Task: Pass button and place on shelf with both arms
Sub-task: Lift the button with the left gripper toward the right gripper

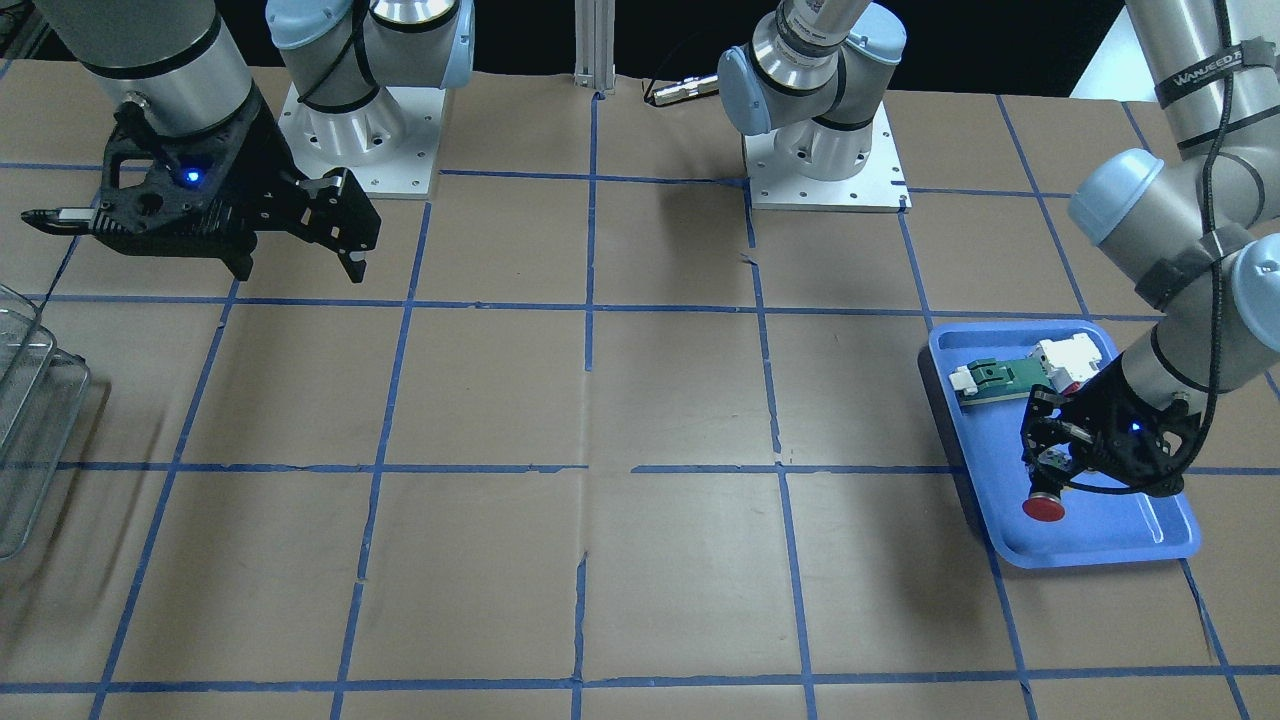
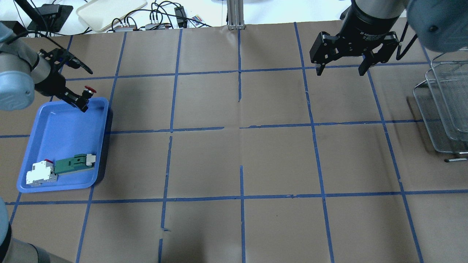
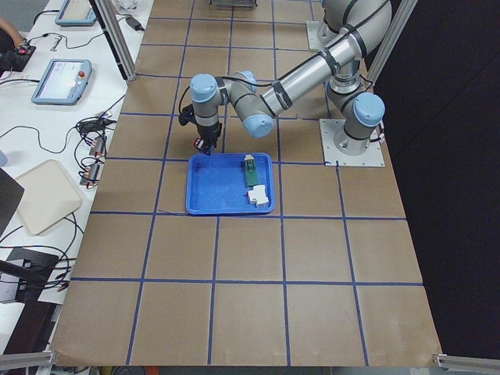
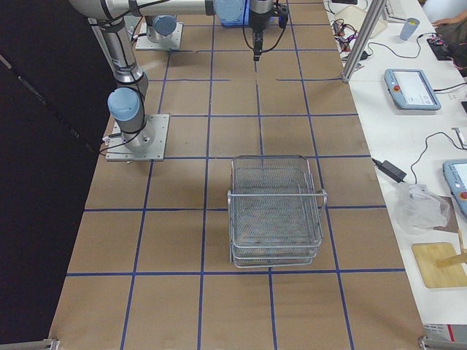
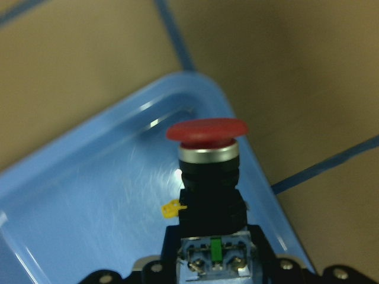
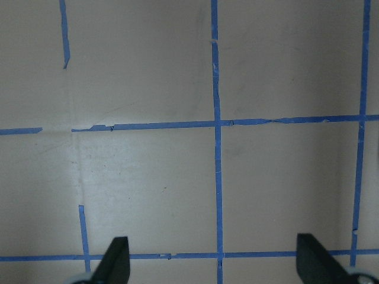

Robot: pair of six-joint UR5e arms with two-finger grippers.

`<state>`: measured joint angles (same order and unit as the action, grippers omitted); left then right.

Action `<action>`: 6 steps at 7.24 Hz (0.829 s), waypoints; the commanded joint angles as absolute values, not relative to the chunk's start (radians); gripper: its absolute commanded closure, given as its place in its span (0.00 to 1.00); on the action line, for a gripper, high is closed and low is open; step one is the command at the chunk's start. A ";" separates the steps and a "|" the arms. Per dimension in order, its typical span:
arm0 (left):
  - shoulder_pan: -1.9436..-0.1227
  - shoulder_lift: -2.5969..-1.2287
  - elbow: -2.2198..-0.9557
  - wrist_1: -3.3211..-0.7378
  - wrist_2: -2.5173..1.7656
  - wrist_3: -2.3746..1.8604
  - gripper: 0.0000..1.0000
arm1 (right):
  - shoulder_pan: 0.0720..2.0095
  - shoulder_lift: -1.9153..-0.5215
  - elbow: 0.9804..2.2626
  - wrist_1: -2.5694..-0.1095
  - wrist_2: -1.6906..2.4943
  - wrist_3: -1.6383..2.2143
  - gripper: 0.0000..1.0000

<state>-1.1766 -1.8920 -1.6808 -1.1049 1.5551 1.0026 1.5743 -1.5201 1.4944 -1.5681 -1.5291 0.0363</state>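
Note:
My left gripper (image 2: 82, 100) is shut on the button (image 2: 89, 90), a black cylinder with a red mushroom cap, held over the far corner of the blue tray (image 2: 55, 142). The left wrist view shows the button (image 5: 207, 171) between the jaws, cap outward. The front view shows the same gripper (image 1: 1050, 475) and the red cap (image 1: 1043, 508). My right gripper (image 2: 342, 62) is open and empty, high over the far right of the table; its fingertips (image 6: 115, 260) are spread wide above bare paper. The wire-mesh shelf (image 2: 444, 109) stands at the right edge, clearest in the right side view (image 4: 276, 211).
In the tray lie a green-and-white flat part (image 2: 75, 162) and a white block with red (image 2: 41, 173). Blue tape lines grid the brown paper-covered table (image 2: 241, 153). Cables and a cream tray (image 2: 109, 11) lie beyond the far edge.

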 commanded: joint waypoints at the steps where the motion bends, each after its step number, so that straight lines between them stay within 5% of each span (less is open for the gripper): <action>1: -1.370 -1.879 -1.556 -1.155 1.558 1.110 1.00 | 1.568 -1.513 1.480 -1.577 -1.522 0.014 0.00; 6: -1.646 -1.902 -1.506 -1.077 1.310 1.585 1.00 | 1.551 -1.520 1.499 -1.480 -1.516 -0.871 0.00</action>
<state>-1.5911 -1.8967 -1.5137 -1.1191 1.3877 1.4391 1.5540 -1.5185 1.4991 -1.5028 -1.5190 -0.6692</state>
